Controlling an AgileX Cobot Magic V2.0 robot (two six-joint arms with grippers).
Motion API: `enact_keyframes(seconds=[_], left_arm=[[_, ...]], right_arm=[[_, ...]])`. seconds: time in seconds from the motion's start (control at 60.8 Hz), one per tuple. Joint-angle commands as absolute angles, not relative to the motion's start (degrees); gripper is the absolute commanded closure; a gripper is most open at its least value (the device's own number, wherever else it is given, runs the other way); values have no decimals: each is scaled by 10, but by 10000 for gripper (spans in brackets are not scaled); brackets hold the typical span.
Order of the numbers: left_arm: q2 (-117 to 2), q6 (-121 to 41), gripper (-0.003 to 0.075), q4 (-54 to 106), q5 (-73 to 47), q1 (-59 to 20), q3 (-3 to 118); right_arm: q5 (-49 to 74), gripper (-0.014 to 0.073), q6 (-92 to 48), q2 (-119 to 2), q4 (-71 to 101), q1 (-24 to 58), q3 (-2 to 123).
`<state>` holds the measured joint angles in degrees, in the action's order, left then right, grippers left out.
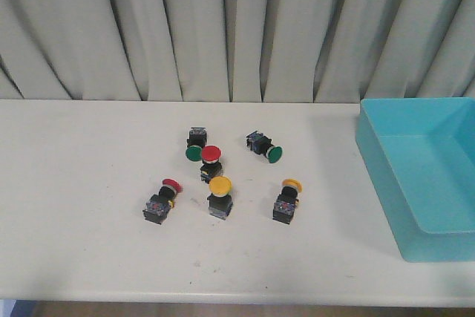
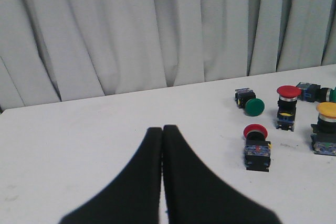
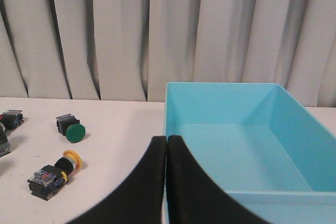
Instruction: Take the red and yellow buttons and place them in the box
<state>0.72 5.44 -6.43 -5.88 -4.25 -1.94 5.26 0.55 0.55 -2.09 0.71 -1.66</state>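
Start on the left side of the table. Your left gripper has its two fingers pressed together with nothing between them. It sits back from the pile, so it is not ready to grab yet. You need to spread the fingers first.

Next comes the little pile of buttons in the middle. The first red button lies tipped over, nearest to your left gripper, so it looks like the easy first pick. The second red button stands up, close to a green button. Leave the green one alone. Just in front stands a yellow button. A second yellow button lies tipped, closer to your right side. Another green button lies behind it.

Your right gripper is also pinched closed and holds nothing. It hangs by the near wall of the box.

The blue box sits far right, well apart from the buttons. No buttons are in it.
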Motion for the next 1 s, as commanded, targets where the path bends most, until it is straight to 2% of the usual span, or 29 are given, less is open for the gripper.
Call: enact_keyframes(seconds=[0.0, 0.988], left_arm=[[15, 58, 717, -61, -14, -45, -44], [15, 39, 717, -90, 12, -45, -44]], right_arm=[[13, 601, 0, 12, -24, 8, -21], [10, 601, 0, 12, -24, 8, -21]])
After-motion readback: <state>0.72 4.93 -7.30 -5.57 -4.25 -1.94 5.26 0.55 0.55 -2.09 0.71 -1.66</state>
